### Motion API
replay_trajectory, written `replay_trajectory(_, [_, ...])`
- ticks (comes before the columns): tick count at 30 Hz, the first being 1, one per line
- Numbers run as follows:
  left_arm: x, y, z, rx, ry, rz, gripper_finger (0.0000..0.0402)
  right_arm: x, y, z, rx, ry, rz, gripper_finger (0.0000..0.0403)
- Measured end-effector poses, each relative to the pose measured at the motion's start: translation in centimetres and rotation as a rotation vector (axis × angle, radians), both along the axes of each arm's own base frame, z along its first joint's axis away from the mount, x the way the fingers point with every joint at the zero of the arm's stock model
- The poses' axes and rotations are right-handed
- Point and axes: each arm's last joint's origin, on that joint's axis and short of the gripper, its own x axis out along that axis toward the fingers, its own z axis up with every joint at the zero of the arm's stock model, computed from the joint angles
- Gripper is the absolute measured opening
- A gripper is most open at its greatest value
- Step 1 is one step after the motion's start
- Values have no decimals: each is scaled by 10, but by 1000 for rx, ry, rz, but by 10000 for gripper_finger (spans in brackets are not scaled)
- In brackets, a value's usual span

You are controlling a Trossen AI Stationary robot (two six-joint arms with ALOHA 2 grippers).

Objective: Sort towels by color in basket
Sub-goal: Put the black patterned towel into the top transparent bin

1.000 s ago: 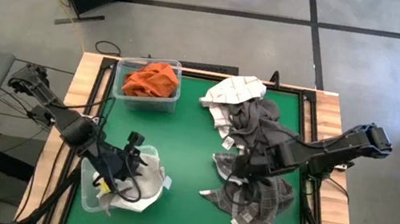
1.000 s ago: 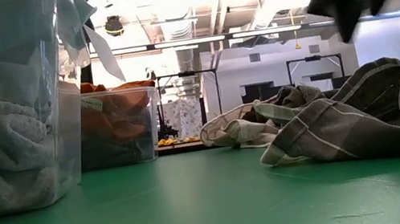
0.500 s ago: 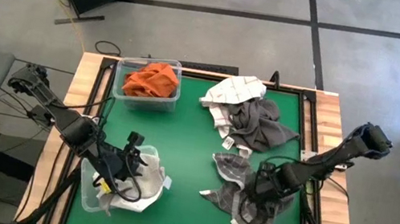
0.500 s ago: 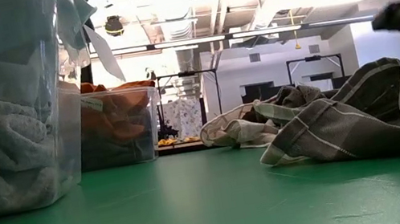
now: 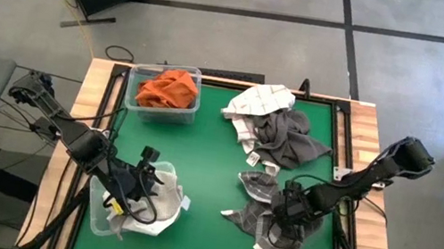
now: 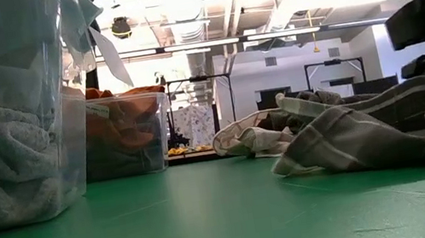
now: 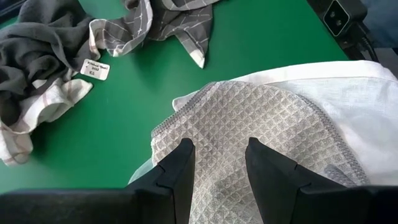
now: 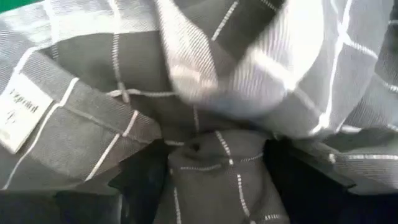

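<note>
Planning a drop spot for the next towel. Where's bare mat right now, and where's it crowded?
Bare green mat runs down the middle, between the orange-towel bin and white-towel bin on one side and the towel piles on the other. Crowded: the far pile and the checked pile, where the right gripper is open around cloth. The left gripper hovers open over the white-towel bin.

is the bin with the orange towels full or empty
Full, or close to it. In the high view the rust orange towels cover the inside of the clear bin; in the low view they rise to its rim.
</note>
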Motion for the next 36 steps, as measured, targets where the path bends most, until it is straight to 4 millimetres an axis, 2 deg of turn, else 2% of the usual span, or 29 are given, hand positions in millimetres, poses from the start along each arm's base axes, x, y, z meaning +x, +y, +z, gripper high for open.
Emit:
replay_trajectory(6, [0,0,0,-2,2,2,135,6,1,-5,-10,-37,12,283])
replay_trajectory(20, [0,0,0,-4,4,8,135,16,2,-5,6,-134,24,280])
replay_trajectory(24, [0,1,0,5,1,21,135,19,-1,-4,3,-151,20,267])
replay_trajectory(29, [0,2,-1,27,-5,40,135,25,-6,-3,-6,-189,43,218])
replay_trajectory(36, [-2,5,-3,85,1,83,135,34,-15,-1,-26,-243,86,99])
